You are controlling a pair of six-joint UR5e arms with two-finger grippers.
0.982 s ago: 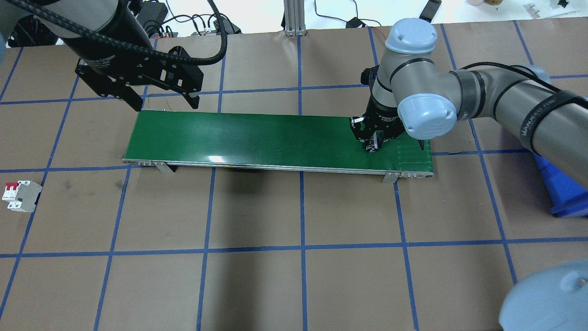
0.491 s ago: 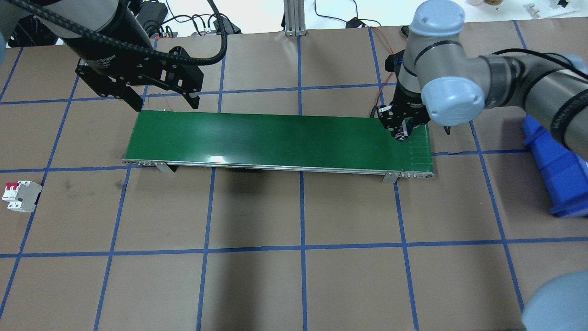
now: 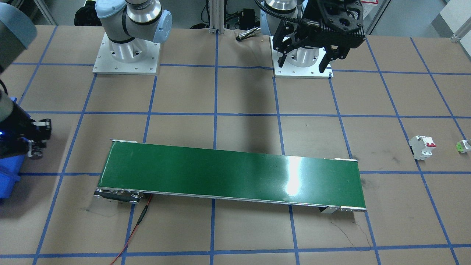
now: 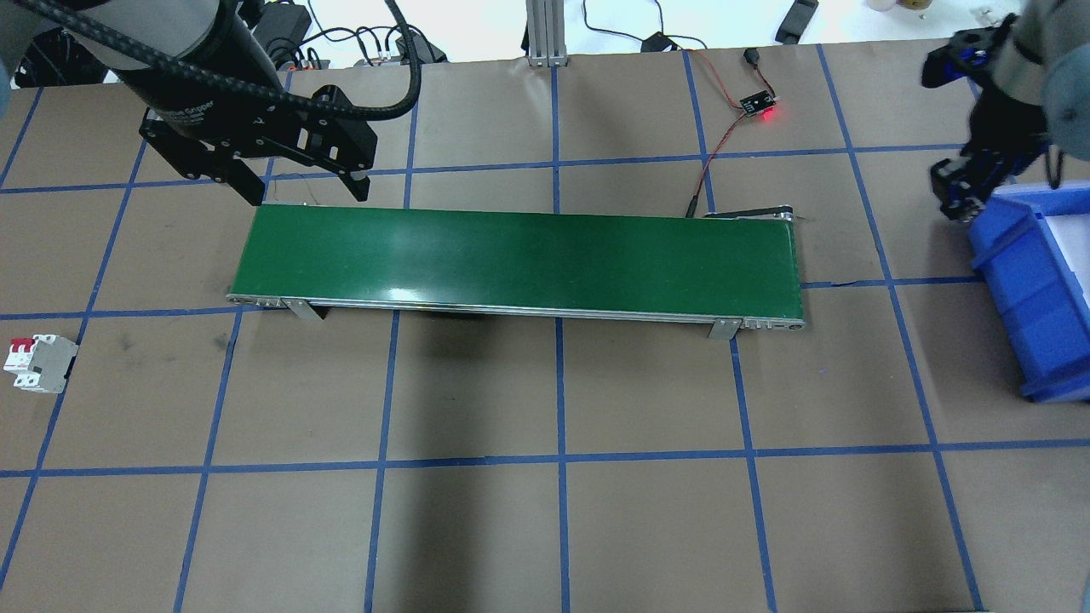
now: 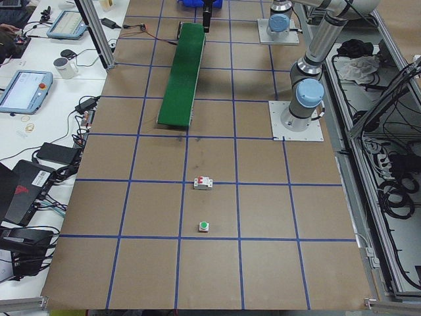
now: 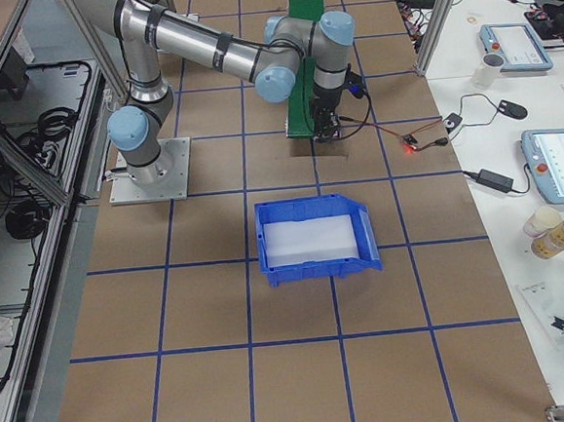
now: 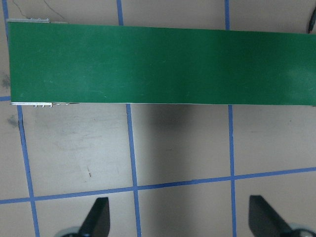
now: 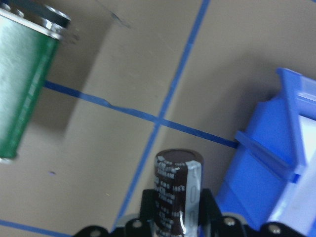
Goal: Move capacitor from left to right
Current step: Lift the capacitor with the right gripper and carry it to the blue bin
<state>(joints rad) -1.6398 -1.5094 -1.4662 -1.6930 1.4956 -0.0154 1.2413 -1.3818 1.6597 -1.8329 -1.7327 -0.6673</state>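
The capacitor (image 8: 177, 190) is a stubby dark brown-black cylinder with pale print down its side, a grey stripe along one edge and a flat dark end face. It is clamped in the right gripper (image 4: 953, 207), its free end sticking out past the fingers. It hangs above the table (image 8: 98, 113), just beside the blue bin (image 8: 276, 163) and apart from the green belt (image 8: 22, 89).

A green belt (image 4: 519, 255) lies along the brown desk (image 4: 647, 528). Well apart stands a white breaker (image 3: 423, 147) with red switches, a small green-and-white part (image 3: 464, 146) near it.
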